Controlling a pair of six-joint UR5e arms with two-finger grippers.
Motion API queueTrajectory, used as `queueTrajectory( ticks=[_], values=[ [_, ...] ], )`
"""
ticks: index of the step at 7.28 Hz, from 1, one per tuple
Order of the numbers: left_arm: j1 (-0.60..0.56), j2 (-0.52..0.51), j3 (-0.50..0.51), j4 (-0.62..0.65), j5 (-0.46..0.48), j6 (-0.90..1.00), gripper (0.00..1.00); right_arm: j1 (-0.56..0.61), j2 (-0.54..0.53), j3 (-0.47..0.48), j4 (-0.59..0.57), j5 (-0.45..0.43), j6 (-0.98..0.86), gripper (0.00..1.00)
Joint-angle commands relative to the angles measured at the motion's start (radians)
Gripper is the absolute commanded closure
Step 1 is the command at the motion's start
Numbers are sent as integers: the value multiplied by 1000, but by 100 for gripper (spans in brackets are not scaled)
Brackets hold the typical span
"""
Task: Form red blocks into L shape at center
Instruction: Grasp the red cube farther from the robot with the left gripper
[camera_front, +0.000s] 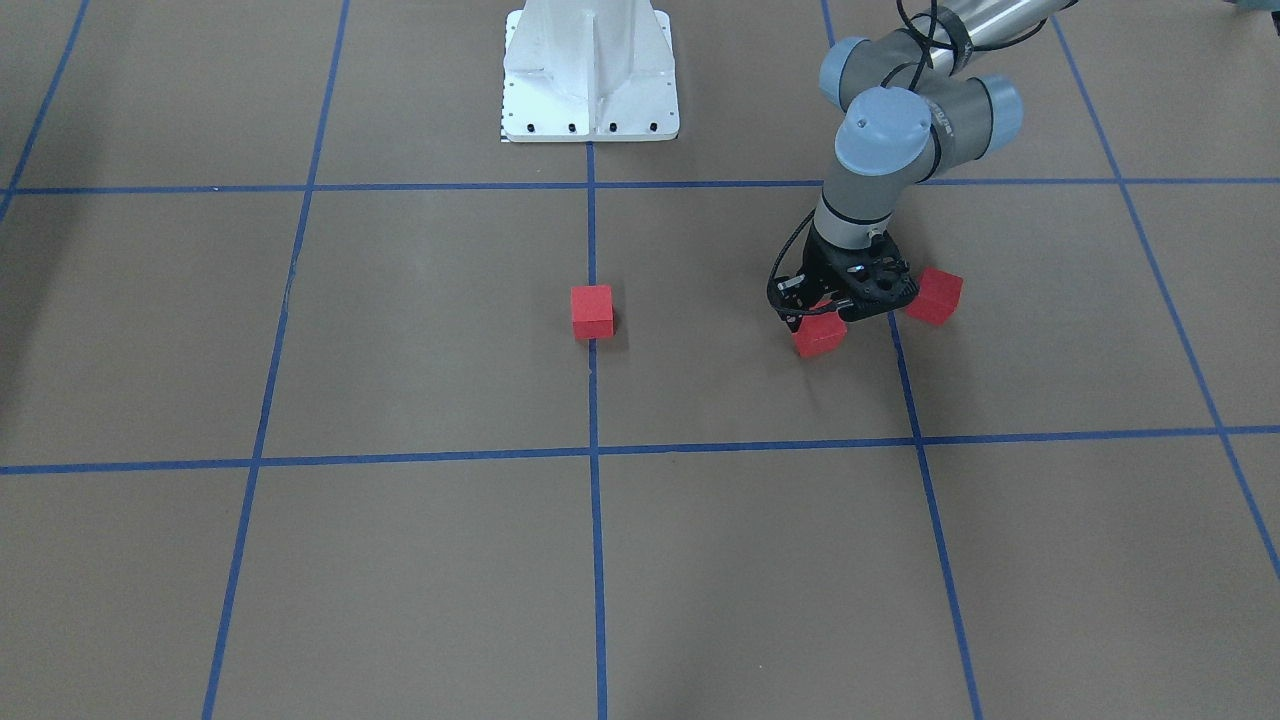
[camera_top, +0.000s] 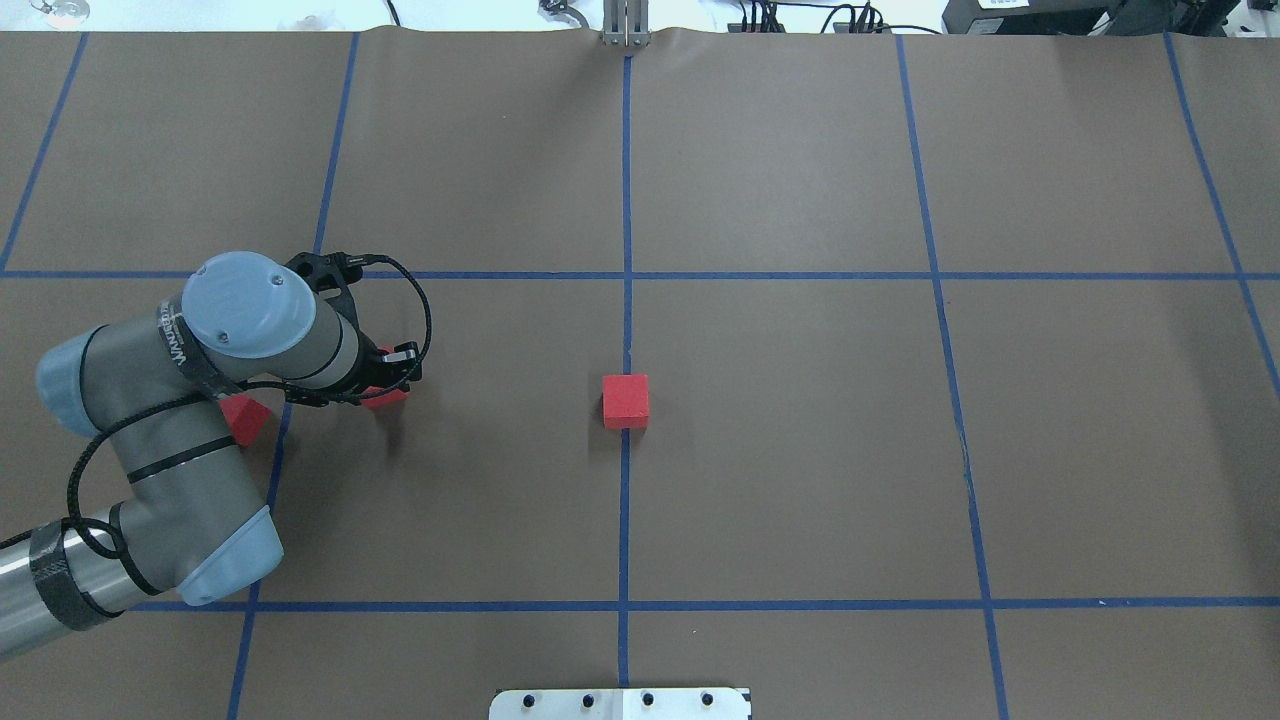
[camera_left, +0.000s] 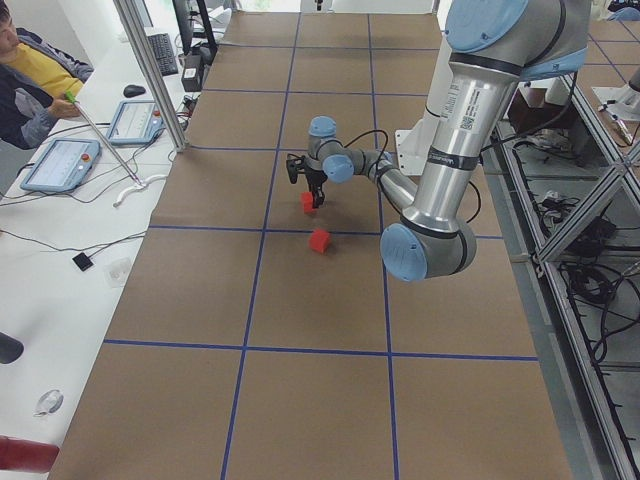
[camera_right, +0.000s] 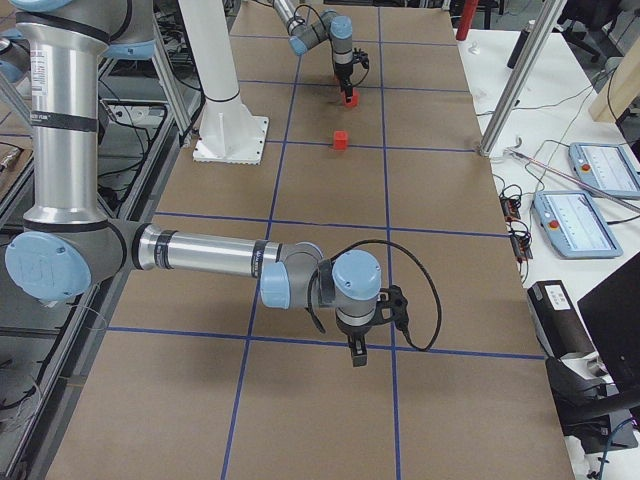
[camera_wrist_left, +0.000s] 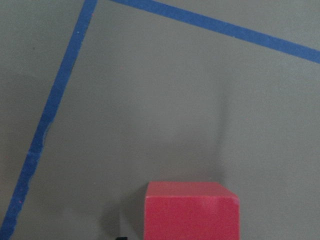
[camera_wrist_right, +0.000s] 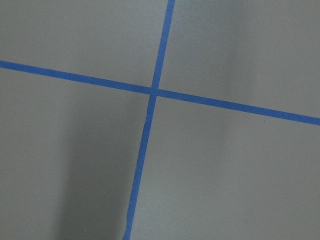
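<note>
One red block (camera_front: 592, 312) sits on the vertical blue tape line at the center (camera_top: 626, 401). My left gripper (camera_front: 822, 318) is down at the table to the robot's left of center, its jaws closing around a second red block (camera_front: 820, 338), which fills the bottom of the left wrist view (camera_wrist_left: 191, 212). A third red block (camera_front: 935, 296) lies just beyond it, partly hidden by the arm in the overhead view (camera_top: 243, 418). My right gripper (camera_right: 355, 355) shows only in the exterior right view, raised well above a tape crossing; I cannot tell whether it is open or shut.
The white robot base (camera_front: 590, 80) stands at the table's robot-side edge. The brown surface carries a blue tape grid (camera_top: 627, 275). Operators' tablets (camera_left: 60, 165) and a metal post (camera_left: 150, 70) stand beyond the far table edge.
</note>
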Motion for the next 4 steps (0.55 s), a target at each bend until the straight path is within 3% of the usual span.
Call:
queueTrajectory(
  ticks=[1,3,4],
  values=[
    [-19,-36,-13,73,-1,102,100,0,-5,-4,-1,0,0,0],
    [-36,-168,2,162,22,272,100,0,-13,-4,-1,0,1,0],
    [-33,-259,60,167,42,311,100,0,-14,-7,-1,0,1,0]
  ],
)
